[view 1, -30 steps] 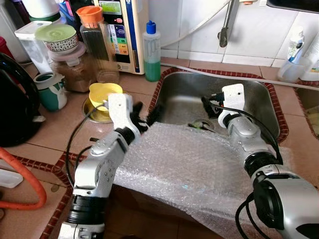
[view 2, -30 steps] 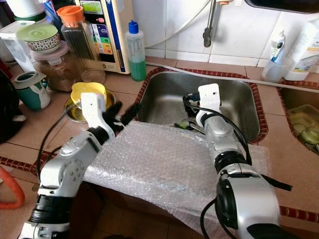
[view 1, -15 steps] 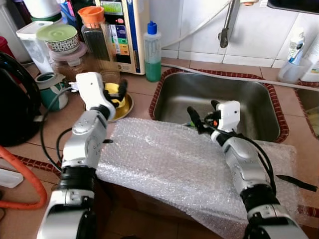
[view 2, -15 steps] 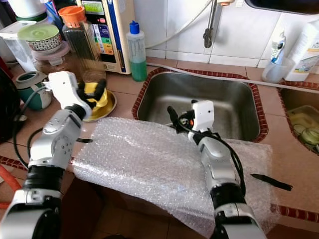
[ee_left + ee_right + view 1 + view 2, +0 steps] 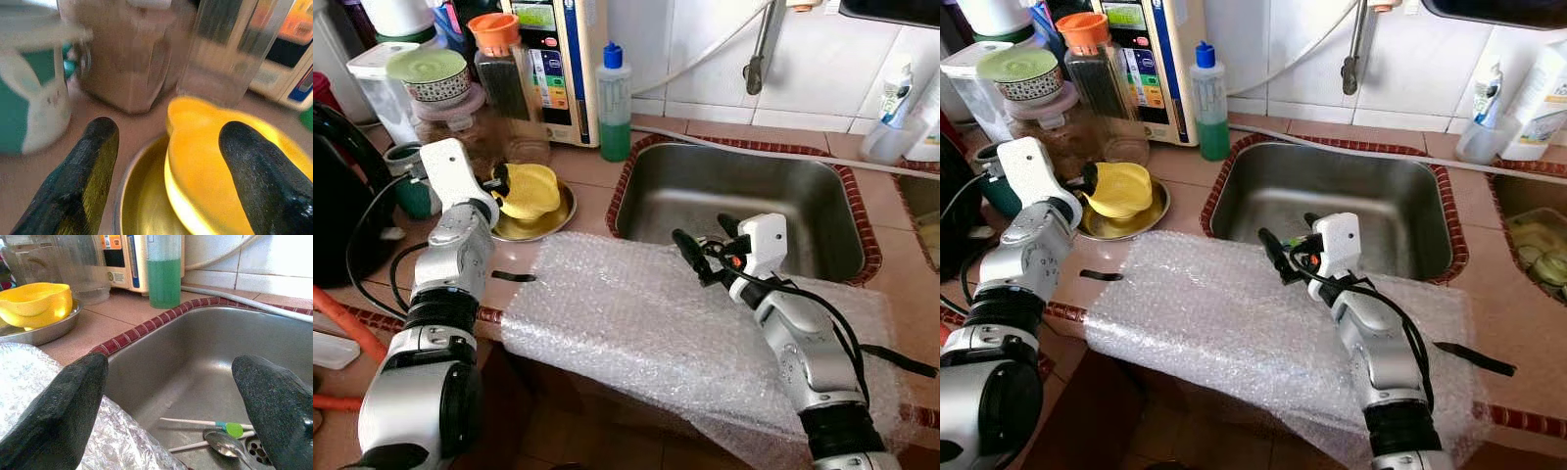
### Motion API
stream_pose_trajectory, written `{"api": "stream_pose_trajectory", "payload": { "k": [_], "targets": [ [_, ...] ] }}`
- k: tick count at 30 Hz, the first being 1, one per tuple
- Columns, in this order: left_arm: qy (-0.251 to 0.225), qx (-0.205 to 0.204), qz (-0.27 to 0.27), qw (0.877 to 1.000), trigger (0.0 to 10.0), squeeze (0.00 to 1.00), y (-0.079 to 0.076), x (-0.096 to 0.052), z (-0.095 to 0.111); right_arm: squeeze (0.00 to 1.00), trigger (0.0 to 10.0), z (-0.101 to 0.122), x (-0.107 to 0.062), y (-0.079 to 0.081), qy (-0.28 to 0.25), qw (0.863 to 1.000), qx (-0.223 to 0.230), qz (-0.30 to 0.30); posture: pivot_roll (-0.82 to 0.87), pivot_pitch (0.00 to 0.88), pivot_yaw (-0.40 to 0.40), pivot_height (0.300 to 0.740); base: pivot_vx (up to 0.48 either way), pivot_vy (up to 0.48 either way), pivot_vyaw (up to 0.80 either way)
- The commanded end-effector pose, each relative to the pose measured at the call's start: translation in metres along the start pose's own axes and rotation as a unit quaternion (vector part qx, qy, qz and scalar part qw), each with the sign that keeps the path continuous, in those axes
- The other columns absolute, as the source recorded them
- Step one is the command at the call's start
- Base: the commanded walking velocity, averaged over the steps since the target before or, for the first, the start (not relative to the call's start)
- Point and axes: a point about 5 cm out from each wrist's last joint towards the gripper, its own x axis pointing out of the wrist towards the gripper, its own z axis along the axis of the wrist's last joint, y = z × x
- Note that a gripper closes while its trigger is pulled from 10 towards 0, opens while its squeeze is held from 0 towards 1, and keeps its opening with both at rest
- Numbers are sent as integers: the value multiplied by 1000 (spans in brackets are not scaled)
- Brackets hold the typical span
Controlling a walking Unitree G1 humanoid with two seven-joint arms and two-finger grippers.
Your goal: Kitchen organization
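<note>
Now left gripper (image 5: 166, 161) (open) reaches yellow bowl (image 5: 530, 189)

Head stereo pair looks down over counter; both wrist views, close in, share yellow bowl (image 5: 35, 302).

A sheet of bubble wrap (image 5: 656, 323) lies on the tabletop (image 5: 587, 166), in front of the sink (image 5: 744, 191). Left of the sink, a bowl (image 5: 530, 188) sits in a dish (image 5: 553, 217); jars (image 5: 460, 122) stand behind.
</note>
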Motion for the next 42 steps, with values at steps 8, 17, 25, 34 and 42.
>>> {"api": "stream_pose_trajectory", "payload": {
  "k": [8, 17, 25, 34, 42],
  "targets": [
    [50, -16, -8, 999, 9373, 0, -4, 5, -6, 573, 10000, 8, -1, 9, 4, 1000, -3, 13, 48, 32, 96, 740, 0, 0, 0],
    [81, -100, -22, 991, 0, 0, -9, 4, -14, 408, 10000, 8, -1, 10, 11, 1000, -9, 10, 47, 36, 96, 740, 0, 0, 0],
    [90, -83, -14, 992, 0, 0, -2, 5, -16, 4, 10000, 9, -1, 9, 16, 1000, -10, 4, 48, 38, 98, 740, 0, 0, 0],
    [70, -49, -16, 996, 0, 0, 0, 5, -16, 0, 10000, 8, 3, 13, 18, 1000, -10, 9, 56, 37, 99, 740, 0, 0, 0],
    [58, -23, -47, 997, 0, 0, -3, 3, -17, 0, 10000, 10, 4, 11, 18, 1000, -19, 13, 53, 39, 96, 740, 0, 0, 0]
  ]
}}
